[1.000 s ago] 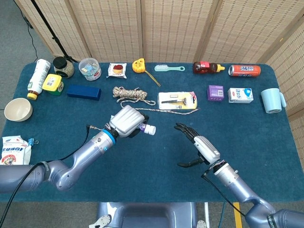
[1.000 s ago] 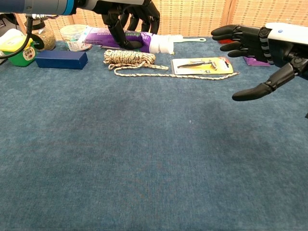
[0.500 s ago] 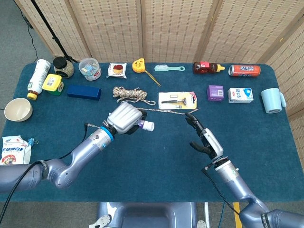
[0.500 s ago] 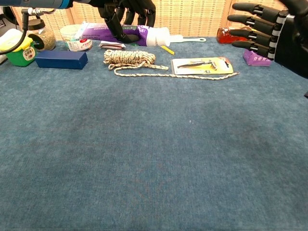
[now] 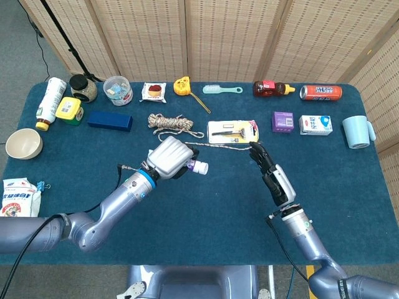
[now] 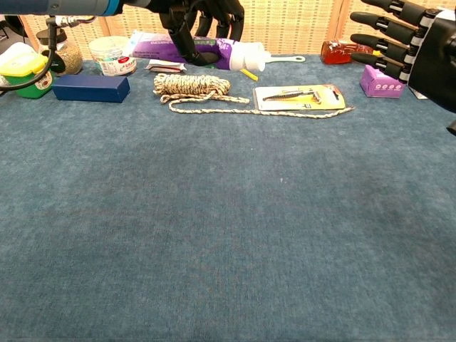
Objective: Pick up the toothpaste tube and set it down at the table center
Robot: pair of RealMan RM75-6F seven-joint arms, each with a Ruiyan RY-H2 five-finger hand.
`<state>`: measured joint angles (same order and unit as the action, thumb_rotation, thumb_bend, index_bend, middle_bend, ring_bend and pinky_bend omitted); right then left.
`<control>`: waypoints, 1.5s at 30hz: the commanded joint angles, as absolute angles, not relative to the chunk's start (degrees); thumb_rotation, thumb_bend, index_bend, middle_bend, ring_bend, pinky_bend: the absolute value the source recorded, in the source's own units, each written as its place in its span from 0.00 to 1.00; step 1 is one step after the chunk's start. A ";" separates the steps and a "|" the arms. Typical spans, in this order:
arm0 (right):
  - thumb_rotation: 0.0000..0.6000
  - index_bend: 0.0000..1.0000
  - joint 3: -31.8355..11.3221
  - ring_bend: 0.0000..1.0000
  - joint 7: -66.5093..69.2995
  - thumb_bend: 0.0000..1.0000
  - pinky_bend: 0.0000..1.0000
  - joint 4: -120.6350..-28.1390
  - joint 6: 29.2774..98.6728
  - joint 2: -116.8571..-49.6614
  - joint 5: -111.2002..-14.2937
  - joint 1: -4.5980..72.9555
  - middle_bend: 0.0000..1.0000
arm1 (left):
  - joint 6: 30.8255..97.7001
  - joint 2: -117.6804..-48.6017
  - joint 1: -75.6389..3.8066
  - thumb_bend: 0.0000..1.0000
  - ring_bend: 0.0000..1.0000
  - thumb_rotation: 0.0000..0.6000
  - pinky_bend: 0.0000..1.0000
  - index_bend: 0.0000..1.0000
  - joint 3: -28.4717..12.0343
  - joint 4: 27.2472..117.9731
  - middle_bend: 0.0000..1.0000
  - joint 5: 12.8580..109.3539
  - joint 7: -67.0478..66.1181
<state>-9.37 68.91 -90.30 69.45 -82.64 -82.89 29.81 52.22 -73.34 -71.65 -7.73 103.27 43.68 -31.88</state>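
My left hand [image 5: 168, 158] grips the purple toothpaste tube [image 6: 174, 48] and holds it above the cloth, left of the table's middle. The tube lies level, its white cap [image 5: 200, 167] pointing right; the cap [image 6: 251, 56] also shows in the chest view to the right of my left hand [image 6: 203, 18]. In the head view the hand hides most of the tube. My right hand [image 5: 271, 173] hovers right of centre with its fingers straight and apart, holding nothing. In the chest view the right hand [image 6: 417, 35] fills the upper right corner.
A coiled rope [image 5: 172, 124] and a packaged razor [image 5: 232, 131] lie just behind the middle. A blue box [image 5: 110, 120], jars, a tape measure [image 5: 182, 84], a brush, a sauce bottle [image 5: 272, 89], a can and a mug [image 5: 358, 131] line the back and right. A bowl [image 5: 24, 143] sits at left.
My left hand has kept the tube in nearly the same place. My right hand has risen and straightened its fingers, drifting slightly rightward.
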 commanded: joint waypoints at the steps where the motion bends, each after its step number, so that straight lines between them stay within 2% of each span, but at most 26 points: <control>1: 0.20 0.00 -10.47 0.00 66.98 0.00 0.00 -90.67 68.56 -83.21 -81.26 29.97 0.00 | 53.23 -74.27 -72.03 1.00 0.58 1.00 0.63 0.61 -8.09 103.64 0.52 42.78 -33.03; 7: 0.19 0.00 -11.61 0.00 65.71 0.00 0.00 -90.73 67.42 -84.10 -79.61 30.14 0.00 | 55.18 -75.65 -72.60 1.00 0.59 1.00 0.63 0.61 -8.77 104.45 0.52 41.36 -35.31; 18: 0.19 0.00 -16.36 0.00 63.36 0.00 0.00 -91.37 67.71 -88.36 -75.16 30.39 0.00 | 57.48 -78.38 -74.83 1.00 0.59 1.00 0.63 0.61 -9.97 104.93 0.52 36.31 -40.52; 45: 0.18 0.00 -20.23 0.00 52.27 0.00 0.00 -89.89 67.89 -95.18 -71.16 30.83 0.00 | 63.66 -87.28 -79.98 1.00 0.59 1.00 0.63 0.62 -13.65 101.73 0.53 27.39 -48.89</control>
